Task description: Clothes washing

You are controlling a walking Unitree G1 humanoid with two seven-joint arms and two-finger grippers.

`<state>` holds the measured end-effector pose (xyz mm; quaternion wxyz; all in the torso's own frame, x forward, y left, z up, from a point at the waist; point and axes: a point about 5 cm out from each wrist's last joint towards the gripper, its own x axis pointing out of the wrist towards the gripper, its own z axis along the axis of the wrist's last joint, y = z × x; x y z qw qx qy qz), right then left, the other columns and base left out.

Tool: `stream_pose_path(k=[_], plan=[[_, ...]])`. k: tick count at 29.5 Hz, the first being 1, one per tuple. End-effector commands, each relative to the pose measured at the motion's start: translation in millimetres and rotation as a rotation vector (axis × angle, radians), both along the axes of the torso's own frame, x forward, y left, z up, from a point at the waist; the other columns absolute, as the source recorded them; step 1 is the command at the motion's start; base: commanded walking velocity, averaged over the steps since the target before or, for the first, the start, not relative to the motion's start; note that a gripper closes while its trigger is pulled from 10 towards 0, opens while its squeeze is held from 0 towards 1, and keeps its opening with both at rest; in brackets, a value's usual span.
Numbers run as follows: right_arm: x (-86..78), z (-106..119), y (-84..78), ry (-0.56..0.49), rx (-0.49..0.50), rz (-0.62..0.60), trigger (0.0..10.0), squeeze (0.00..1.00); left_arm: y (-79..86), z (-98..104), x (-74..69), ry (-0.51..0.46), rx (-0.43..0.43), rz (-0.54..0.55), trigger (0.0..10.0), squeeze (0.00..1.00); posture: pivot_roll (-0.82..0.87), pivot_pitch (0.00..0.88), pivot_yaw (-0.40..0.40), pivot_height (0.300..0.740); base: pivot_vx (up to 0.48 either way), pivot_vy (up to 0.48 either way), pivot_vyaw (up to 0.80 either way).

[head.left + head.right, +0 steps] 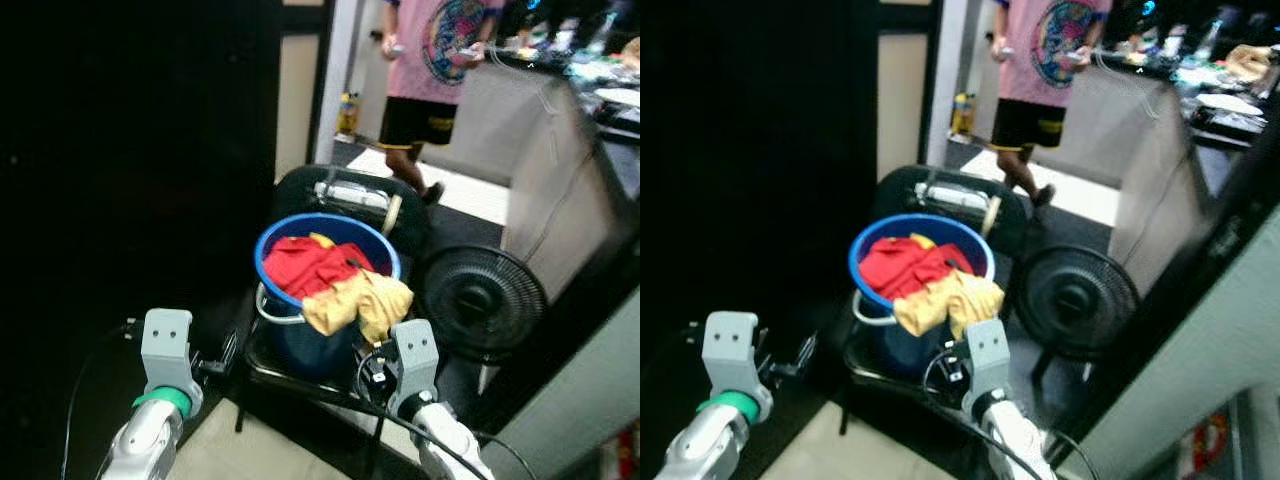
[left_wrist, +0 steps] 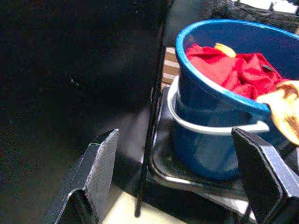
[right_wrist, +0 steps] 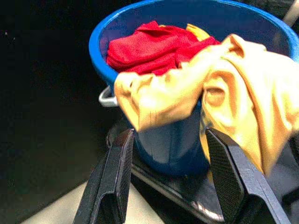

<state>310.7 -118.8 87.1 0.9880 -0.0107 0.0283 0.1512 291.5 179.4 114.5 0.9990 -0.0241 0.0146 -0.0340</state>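
Observation:
A blue bucket (image 1: 300, 335) with a grey handle stands on a black chair seat (image 1: 268, 365) just ahead of me. Red cloth (image 1: 310, 265) fills it, and a yellow garment (image 1: 362, 300) hangs over its near right rim. My left gripper (image 2: 175, 135) is open, its fingers spread wide before the bucket's (image 2: 205, 149) left side. My right gripper (image 3: 169, 134) is open too, close under the draped yellow garment (image 3: 224, 98) and not touching it. Both silver arms reach forward, the left arm (image 1: 150, 430) and the right arm (image 1: 440, 430) low in the head views.
A black fan (image 1: 482, 298) stands right of the chair. A grey counter (image 1: 560, 170) runs along the right. A person (image 1: 440, 60) in a pink shirt stands in the passage behind. A dark wall (image 1: 130, 150) closes the left. Pale floor (image 1: 230, 450) lies below.

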Motion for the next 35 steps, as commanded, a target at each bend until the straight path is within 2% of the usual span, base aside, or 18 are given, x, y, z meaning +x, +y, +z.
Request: stream_pose_path(k=[1,8,16,28,30,34,35], plan=[[-1.4,-3.0,-10.5,0.017,-0.007,-0.032,10.0,0.0,-5.3,-4.1,-1.3,0.009,-0.019,-0.013,10.0,0.0,-0.01,0.0,-0.025,0.74,0.356,0.0,-0.66],[-2.4,-3.4,-12.0,0.023,-0.017,-0.031,10.0,0.0,-6.7,-6.6,-1.9,0.012,-0.021,-0.017,10.0,0.0,-0.02,0.0,-0.029,0.74,0.347,0.0,-0.76],[-5.0,-4.7,-7.5,0.023,-0.02,-0.016,10.0,0.0,-6.0,-6.6,-1.8,0.012,-0.022,-0.021,10.0,0.0,-0.02,0.0,-0.028,0.74,0.333,0.0,0.0],[-3.5,-3.4,-9.6,0.019,-0.03,-0.02,10.0,0.0,-6.9,-8.0,-2.0,0.016,-0.026,-0.023,10.0,0.0,-0.01,0.0,-0.026,0.74,0.314,0.0,0.0],[-1.8,-3.5,-9.2,0.017,-0.02,-0.037,10.0,0.0,-9.2,-4.9,-0.3,0.012,-0.014,-0.046,10.0,0.0,0.02,0.003,0.018,0.74,0.311,0.0,0.0],[-1.0,-3.4,-8.4,0.018,-0.012,-0.044,10.0,0.0,-9.3,-3.2,0.6,0.01,-0.008,-0.056,10.0,0.0,0.02,0.003,0.018,0.74,0.311,0.0,0.0],[-0.5,-4.3,-5.0,0.016,0.008,-0.065,10.0,0.0,-5.0,-0.7,3.5,0.014,0.008,-0.07,10.0,0.0,0.04,0.0,0.084,0.74,0.315,0.0,0.0]])
